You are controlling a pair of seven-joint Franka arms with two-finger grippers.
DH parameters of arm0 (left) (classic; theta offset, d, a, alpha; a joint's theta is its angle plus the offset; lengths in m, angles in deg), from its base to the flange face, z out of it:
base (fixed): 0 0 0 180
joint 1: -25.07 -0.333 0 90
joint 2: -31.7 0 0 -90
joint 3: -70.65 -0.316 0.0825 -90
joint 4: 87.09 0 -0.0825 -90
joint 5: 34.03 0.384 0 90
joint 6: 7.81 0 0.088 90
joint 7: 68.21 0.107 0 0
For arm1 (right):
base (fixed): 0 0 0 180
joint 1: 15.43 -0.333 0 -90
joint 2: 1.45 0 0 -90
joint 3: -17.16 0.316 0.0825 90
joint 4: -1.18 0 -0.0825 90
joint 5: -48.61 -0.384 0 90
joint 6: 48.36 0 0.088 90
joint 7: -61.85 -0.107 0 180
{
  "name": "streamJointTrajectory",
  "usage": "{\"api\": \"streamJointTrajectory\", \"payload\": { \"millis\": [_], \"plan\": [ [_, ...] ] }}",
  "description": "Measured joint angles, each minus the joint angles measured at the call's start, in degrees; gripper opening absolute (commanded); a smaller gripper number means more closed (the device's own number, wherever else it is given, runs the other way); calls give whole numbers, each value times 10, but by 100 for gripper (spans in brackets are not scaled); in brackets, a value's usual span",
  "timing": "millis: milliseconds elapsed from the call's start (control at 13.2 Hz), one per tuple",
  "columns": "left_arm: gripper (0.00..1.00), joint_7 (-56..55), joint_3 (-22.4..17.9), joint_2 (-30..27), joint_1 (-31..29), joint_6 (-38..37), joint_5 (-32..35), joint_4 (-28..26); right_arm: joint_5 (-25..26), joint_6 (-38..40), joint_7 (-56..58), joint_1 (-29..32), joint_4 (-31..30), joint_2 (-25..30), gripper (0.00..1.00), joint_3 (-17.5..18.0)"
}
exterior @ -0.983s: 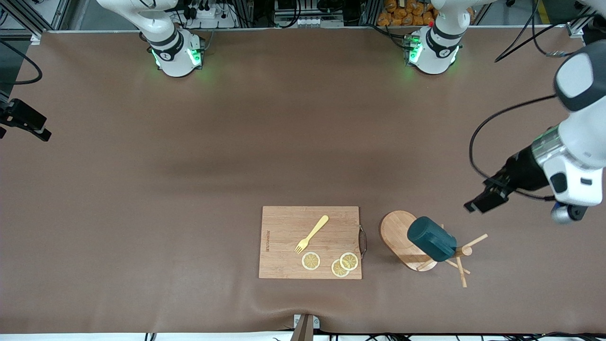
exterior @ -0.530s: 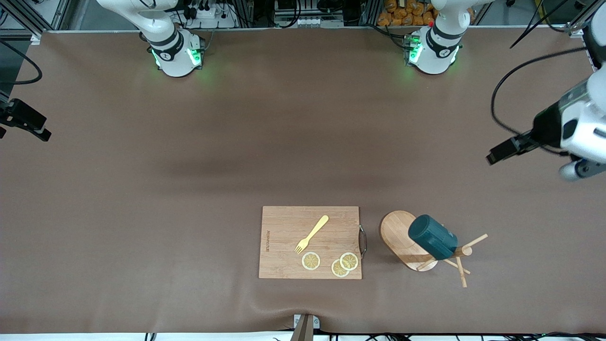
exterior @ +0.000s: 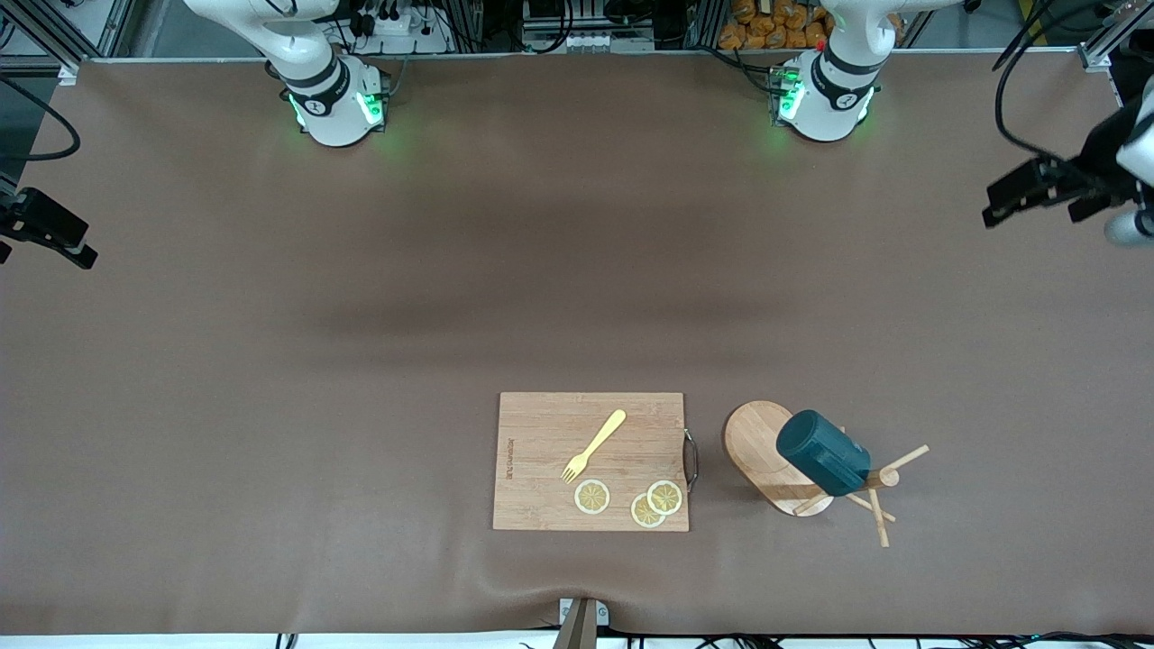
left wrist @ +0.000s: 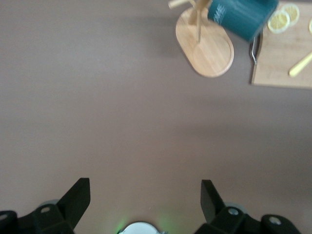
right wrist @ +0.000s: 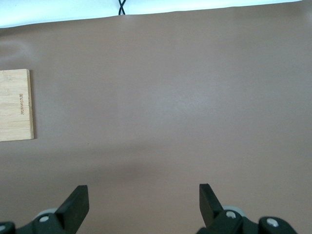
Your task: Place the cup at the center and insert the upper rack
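Observation:
The dark teal cup (exterior: 822, 465) hangs tilted on the pegs of the bamboo upper rack (exterior: 753, 442), which stands on the table near the front camera, beside the cutting board. Both also show in the left wrist view, the cup (left wrist: 241, 17) over the rack's oval base (left wrist: 207, 48). My left gripper (exterior: 1010, 194) is open and empty, high over the left arm's end of the table, well away from the rack; its fingers (left wrist: 78, 195) stand wide apart. My right gripper (right wrist: 141, 204) is open and empty over bare table; it is at the far left edge of the front view.
A bamboo cutting board (exterior: 541, 433) lies beside the rack, toward the right arm's end. It carries a yellow fork (exterior: 595, 445) and three lemon slices (exterior: 592, 497). A corner of the board (right wrist: 14, 105) shows in the right wrist view. A brown mat (exterior: 361, 315) covers the table.
My left gripper has moved away from the rack, toward the robots' bases and the left arm's end of the table. The cup and rack have stayed put.

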Motion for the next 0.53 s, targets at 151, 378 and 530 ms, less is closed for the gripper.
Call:
{"api": "streamJointTrajectory", "payload": {
  "millis": [151,378,530],
  "plan": [
    [100,38,-51,-35,53,-11,0,-25,0,0,0,0,0,0,100,0],
    [100,64,-62,-70,62,-19,-2,-54,0,0,0,0,0,0,100,0],
    [100,66,-59,-70,66,-19,-2,-60,0,0,0,0,0,0,100,0]
  ]
}}
